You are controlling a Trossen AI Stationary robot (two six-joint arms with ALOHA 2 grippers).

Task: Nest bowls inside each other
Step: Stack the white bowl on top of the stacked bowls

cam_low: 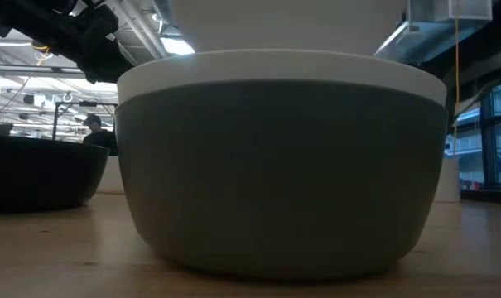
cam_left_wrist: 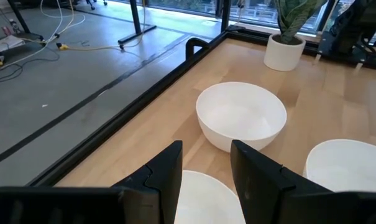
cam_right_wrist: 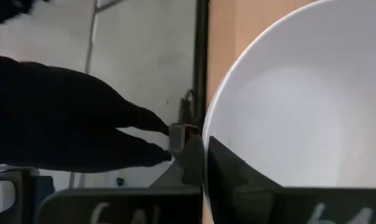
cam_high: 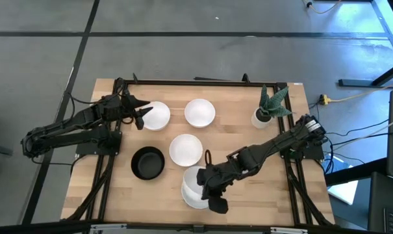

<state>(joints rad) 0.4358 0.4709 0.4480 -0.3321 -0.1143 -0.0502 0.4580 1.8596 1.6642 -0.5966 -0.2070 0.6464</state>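
Note:
Near the table's front edge a dark grey bowl stands with a white bowl nested in it. Just above this stack hangs another white bowl, and my right gripper is shut on its rim. A black bowl and three single white bowls rest on their bases on the table. My left gripper hovers open over the far-left rim of the far-left white bowl. My right gripper pinches the white bowl's rim, one finger inside the bowl and one outside its wall. The fingers slant down from the table's right side. The bowl's underside shows above the nested white bowl's rim; whether they touch I cannot tell.
A small white pot with a spiky green plant stands at the far right corner. A black frame borders the table. Bare wood lies between the plant and the stack, under my right arm.

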